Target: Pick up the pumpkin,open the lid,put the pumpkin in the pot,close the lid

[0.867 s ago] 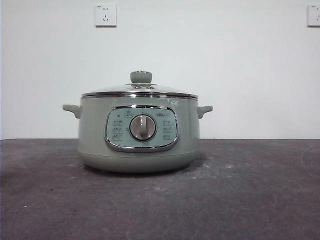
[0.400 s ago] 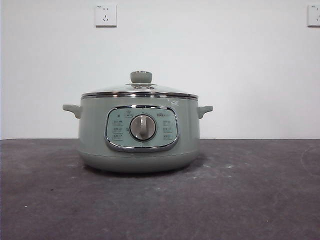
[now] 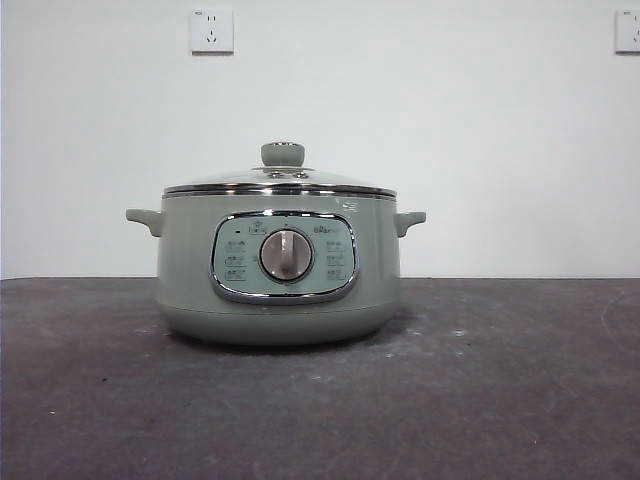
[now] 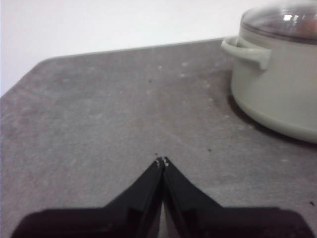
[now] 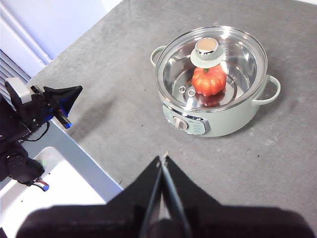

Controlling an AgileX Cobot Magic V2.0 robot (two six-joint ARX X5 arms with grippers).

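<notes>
The sage-green pot (image 3: 278, 270) stands on the dark table with the glass lid (image 3: 280, 182) sitting on its rim. Through the lid, the right wrist view shows the orange pumpkin (image 5: 209, 82) resting inside the pot (image 5: 218, 116), partly under the lid's knob (image 5: 206, 49). My left gripper (image 4: 162, 162) is shut and empty, low over the table beside the pot (image 4: 277, 94). My right gripper (image 5: 163, 159) is shut and empty, held high above the table, well away from the pot. Neither arm shows in the front view.
The other arm's black gripper (image 5: 59, 99) shows at the table's edge in the right wrist view, with a white surface (image 5: 64, 193) below it. Two wall sockets (image 3: 211, 30) sit on the white wall behind the pot.
</notes>
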